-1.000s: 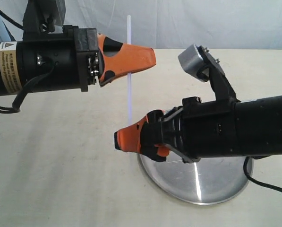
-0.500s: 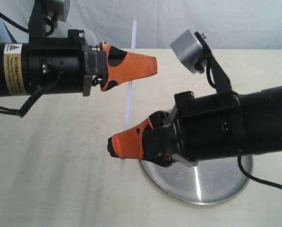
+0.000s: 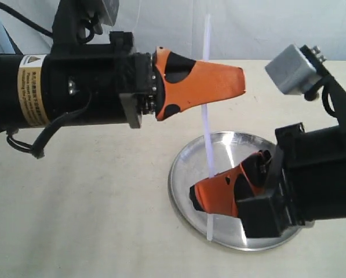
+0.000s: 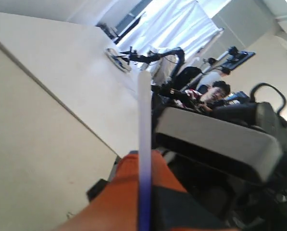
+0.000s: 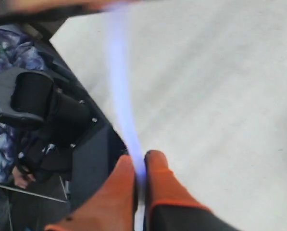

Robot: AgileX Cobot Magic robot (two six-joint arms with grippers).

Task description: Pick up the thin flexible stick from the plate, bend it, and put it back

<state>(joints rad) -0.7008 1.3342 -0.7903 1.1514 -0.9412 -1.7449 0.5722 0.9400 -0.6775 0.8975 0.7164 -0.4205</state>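
The thin flexible stick (image 3: 209, 145) has shifted right since a second ago, now upright over the plate (image 3: 181, 174), lower end at its near rim. Left pincer (image 3: 235, 86) pinches it up high, right pincer (image 3: 197, 197) down low. Yellow label (image 3: 32, 92) on the left arm is too small to read

Both arms have moved to the right. The right gripper (image 3: 196, 196) now hangs over the plate (image 3: 187, 165), not beside it. The stick (image 3: 208, 136) came along. The left gripper (image 3: 237, 86) looks bigger and closer.
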